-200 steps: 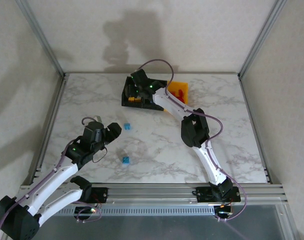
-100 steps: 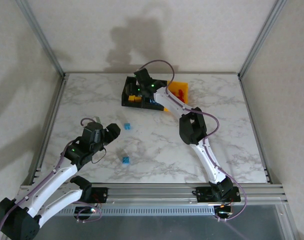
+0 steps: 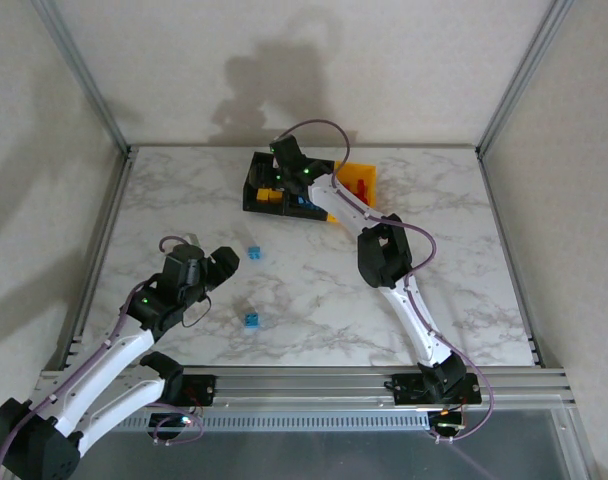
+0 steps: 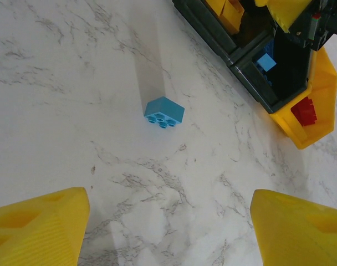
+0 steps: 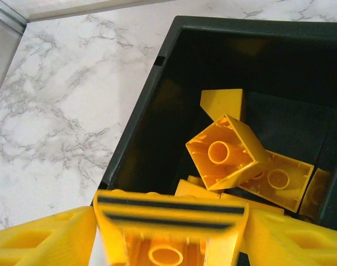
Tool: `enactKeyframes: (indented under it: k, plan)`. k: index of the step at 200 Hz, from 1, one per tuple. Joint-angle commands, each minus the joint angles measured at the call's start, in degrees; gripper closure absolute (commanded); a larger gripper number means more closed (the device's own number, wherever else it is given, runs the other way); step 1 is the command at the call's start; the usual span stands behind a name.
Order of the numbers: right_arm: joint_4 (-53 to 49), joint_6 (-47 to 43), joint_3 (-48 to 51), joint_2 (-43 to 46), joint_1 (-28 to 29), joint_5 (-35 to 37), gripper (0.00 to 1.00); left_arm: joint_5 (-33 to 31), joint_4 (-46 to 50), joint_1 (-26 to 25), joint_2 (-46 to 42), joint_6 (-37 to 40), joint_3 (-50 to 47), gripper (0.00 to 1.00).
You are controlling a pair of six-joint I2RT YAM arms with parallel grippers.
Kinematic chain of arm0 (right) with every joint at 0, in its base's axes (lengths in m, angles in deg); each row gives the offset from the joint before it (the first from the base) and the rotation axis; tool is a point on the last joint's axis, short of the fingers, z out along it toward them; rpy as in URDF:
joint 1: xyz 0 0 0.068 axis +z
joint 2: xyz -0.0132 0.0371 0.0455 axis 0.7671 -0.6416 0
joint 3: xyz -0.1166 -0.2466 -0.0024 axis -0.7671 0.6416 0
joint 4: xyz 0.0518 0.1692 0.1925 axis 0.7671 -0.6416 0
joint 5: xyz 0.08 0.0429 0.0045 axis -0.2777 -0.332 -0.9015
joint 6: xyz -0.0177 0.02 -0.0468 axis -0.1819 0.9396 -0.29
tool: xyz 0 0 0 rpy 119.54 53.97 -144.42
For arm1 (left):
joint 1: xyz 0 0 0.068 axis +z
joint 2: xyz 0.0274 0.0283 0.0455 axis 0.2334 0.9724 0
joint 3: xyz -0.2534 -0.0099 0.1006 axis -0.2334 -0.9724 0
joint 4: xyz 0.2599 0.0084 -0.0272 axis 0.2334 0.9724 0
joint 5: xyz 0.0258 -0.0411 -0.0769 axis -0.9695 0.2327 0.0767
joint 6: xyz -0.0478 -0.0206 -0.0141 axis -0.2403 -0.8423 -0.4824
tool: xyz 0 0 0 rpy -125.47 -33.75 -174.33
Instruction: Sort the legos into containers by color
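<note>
My right gripper (image 5: 171, 238) hangs over the left black container (image 5: 141, 116), which holds several yellow legos (image 5: 226, 152). Its jaws stand open, and a yellow lego with black stripes (image 5: 171, 213) sits blurred between the fingers. In the top view this gripper (image 3: 281, 172) is above the row of containers: the black one with yellow legos (image 3: 254, 190), the middle black one (image 3: 302, 203) with a blue lego (image 4: 265, 62), and the yellow one (image 3: 364, 172) with a red lego (image 4: 305, 110). My left gripper (image 3: 220, 264) is open and empty over the table, short of a blue lego (image 4: 164, 112).
A second blue lego (image 3: 252, 320) lies on the marble table to the right of my left arm. A metal frame post (image 3: 104, 215) runs along the table's left edge. The right arm's cable (image 3: 319, 125) loops above the containers.
The right gripper's jaws have widened around the striped yellow lego, and the gripper has edged to the right over the left black container. The left arm has barely moved.
</note>
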Motion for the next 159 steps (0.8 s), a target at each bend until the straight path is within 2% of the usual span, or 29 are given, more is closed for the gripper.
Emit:
enactKeyframes:
  k: [1, 47, 72, 120, 159]
  plan:
    - [0.1, 0.2, -1.6, -1.5, -0.2, 0.0, 0.28, 0.4, 1.1, 0.7, -0.7, -0.3, -0.7, 0.24]
    - [0.2, 0.1, -1.6, -0.8, -0.3, 0.3, 0.28, 0.7, 1.2, 0.8, -0.8, -0.3, -0.5, 0.24]
    - [1.9, -0.7, 1.2, 3.1, -0.1, 0.0, 0.29, 0.8, 1.3, 0.8, -0.1, 0.0, -0.4, 0.24]
    - [7.5, -4.2, 16.5, 18.6, 1.5, 1.4, 0.31, 1.3, 1.8, 0.8, 1.1, 1.3, 0.5, 0.24]
    - [13.2, -4.1, 37.6, 35.3, 4.1, 3.1, 0.32, 1.6, 1.8, 0.8, 3.1, 2.8, 1.8, 0.25]
